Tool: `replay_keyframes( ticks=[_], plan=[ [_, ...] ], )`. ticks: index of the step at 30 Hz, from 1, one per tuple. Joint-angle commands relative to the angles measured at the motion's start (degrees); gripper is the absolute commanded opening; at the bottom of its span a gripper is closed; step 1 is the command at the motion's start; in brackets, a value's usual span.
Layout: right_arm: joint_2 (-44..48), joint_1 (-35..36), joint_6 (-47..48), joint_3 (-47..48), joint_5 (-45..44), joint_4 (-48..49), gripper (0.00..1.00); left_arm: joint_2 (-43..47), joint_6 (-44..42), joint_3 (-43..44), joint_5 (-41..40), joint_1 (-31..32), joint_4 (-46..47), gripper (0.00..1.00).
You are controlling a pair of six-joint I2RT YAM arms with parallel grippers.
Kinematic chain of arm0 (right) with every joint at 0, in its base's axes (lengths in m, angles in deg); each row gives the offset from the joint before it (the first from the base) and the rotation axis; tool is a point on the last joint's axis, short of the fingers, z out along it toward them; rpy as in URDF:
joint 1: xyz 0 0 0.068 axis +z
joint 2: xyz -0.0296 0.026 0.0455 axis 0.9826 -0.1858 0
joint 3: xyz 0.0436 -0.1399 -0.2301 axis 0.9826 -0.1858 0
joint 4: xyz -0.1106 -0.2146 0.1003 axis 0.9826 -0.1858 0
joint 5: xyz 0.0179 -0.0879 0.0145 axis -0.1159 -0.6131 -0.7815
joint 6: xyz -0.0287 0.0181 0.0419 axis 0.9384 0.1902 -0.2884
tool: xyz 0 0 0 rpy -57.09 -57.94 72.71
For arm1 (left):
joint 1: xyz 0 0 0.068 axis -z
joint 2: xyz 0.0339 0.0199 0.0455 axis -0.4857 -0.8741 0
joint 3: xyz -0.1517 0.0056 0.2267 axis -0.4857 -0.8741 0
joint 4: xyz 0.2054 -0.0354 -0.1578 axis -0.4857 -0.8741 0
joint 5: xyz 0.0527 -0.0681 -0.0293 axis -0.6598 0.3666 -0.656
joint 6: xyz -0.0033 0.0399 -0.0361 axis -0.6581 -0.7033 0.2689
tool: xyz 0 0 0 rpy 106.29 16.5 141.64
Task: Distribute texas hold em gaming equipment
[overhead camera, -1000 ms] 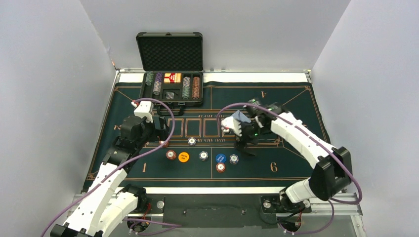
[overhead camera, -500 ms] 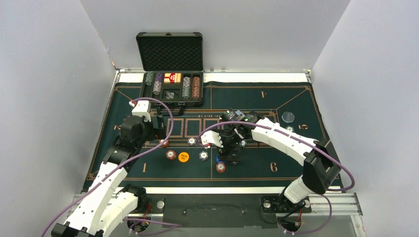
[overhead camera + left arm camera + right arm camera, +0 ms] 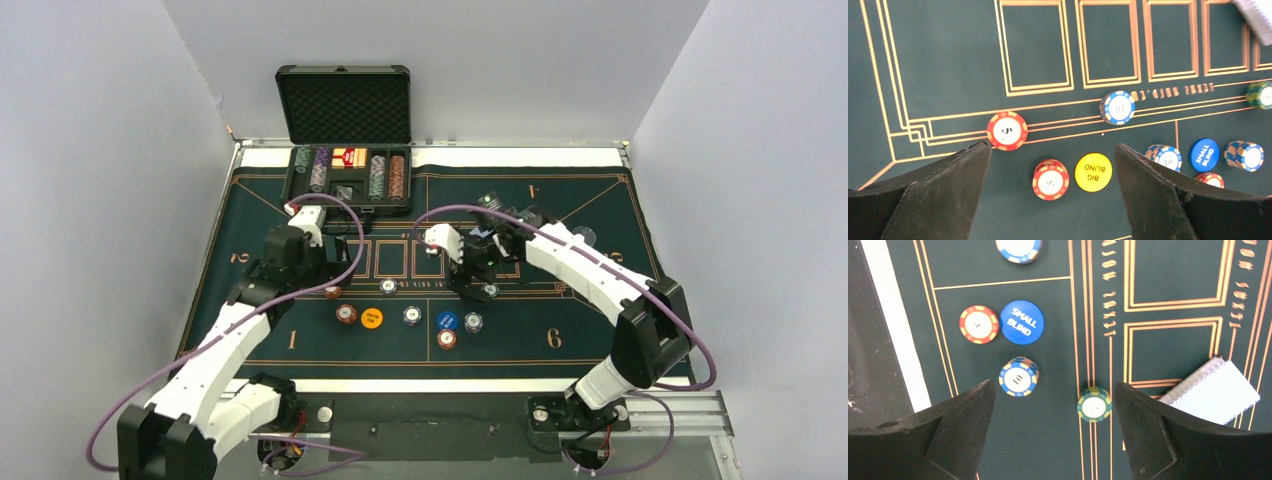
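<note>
Poker chips lie in a loose row on the green felt: a red one [image 3: 1007, 131], a red stack [image 3: 1050, 180], a blue-white chip [image 3: 1118, 107], another blue-white stack [image 3: 1018, 376], a small red chip [image 3: 979, 324] and a green stack [image 3: 1094, 403]. The yellow-orange "BIG BLIND" disc [image 3: 1093, 171] and blue "SMALL BLIND" disc [image 3: 1022, 322] sit among them. My left gripper [image 3: 1051, 146] hangs open and empty above the red stack. Just as open and empty, my right gripper [image 3: 1054, 384] hovers over the green stack. A pale patterned card stack [image 3: 1215, 390] lies beside its right finger.
The open black case [image 3: 345, 100] stands at the back left, with chip rows and red card boxes in its tray. A clear disc [image 3: 583, 236] peeks out behind the right arm. White table strips run along the felt's [image 3: 520, 200] near and far edges.
My right gripper dipped toward the blue disc half a second ago and has since drawn back toward the centre line, over the green stack. The left gripper has shifted slightly right and farther from the base.
</note>
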Motion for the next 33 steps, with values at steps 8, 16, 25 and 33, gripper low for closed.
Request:
replay_keyframes(
  ticks=[8,16,25,33],
  plan=[
    [4.5,-8.8,-0.1,-2.5,7.6,-0.3,0.84,-17.2,5.1,7.3,-5.1,0.2,-7.6,0.74],
    [5.0,-11.3,1.0,-4.3,10.0,-0.2,0.83,-21.6,3.9,9.2,-8.7,0.5,-8.9,0.74],
    [5.3,-12.5,1.7,-4.8,10.2,-0.2,0.84,-28.5,2.8,12.0,-8.1,0.5,-10.8,0.61],
    [5.3,-13.3,1.8,-5.1,10.6,-0.3,0.84,-31.6,2.5,13.3,-8.1,0.4,-11.5,0.56]
  ],
)
